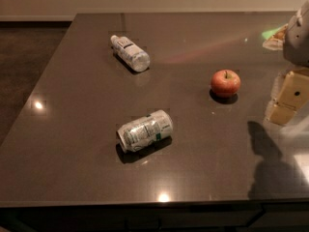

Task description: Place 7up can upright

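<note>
Silver-green can [145, 130] lies sideways on the table [72, 168], well apart from the gripper [289, 99] at the right edge, its state impossible to tell. An off-centre touch could send the can rolling.

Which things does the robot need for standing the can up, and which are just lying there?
For the job: 7up can, lying on its side; gripper, at the view's right edge, apart from it.
Just lying about: water bottle, apple.
</note>
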